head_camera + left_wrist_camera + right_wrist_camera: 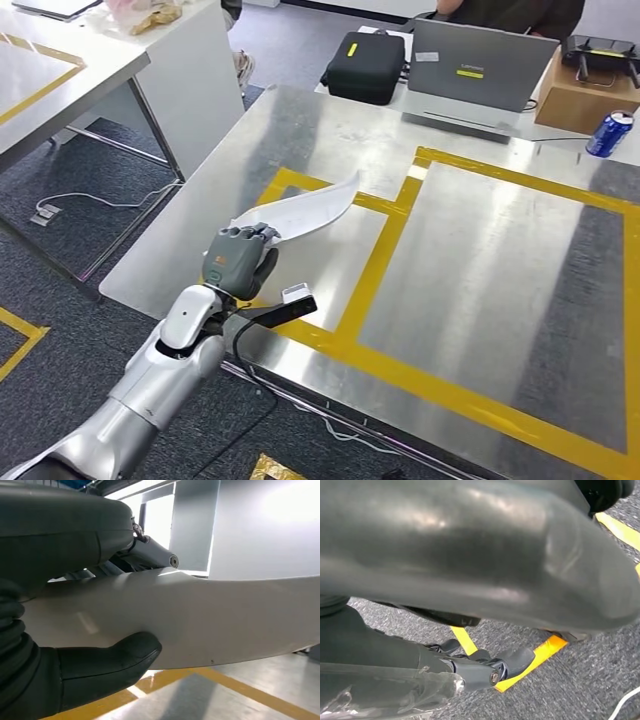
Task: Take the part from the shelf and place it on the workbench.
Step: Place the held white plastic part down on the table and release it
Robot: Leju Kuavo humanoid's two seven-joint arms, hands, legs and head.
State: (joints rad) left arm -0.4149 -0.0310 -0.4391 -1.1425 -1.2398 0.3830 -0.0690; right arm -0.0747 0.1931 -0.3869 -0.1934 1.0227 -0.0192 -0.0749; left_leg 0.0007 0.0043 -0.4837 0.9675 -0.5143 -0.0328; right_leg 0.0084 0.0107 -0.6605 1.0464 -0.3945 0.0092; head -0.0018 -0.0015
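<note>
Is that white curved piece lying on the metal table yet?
No. The left hand holds the white part above the workbench.

White part [306, 212], yellow-taped silver workbench [483, 260]

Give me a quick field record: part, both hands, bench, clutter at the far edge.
part: white curved blade-like piece, held over the near-left yellow-taped zone of the bench
left robot hand: grips the part at one end; thumb under it
right robot hand: hangs over grey carpet, holds nothing visible; open or shut unclear
bench: metal top, part not yet set down
far edge: black case, laptop, blue can
</note>
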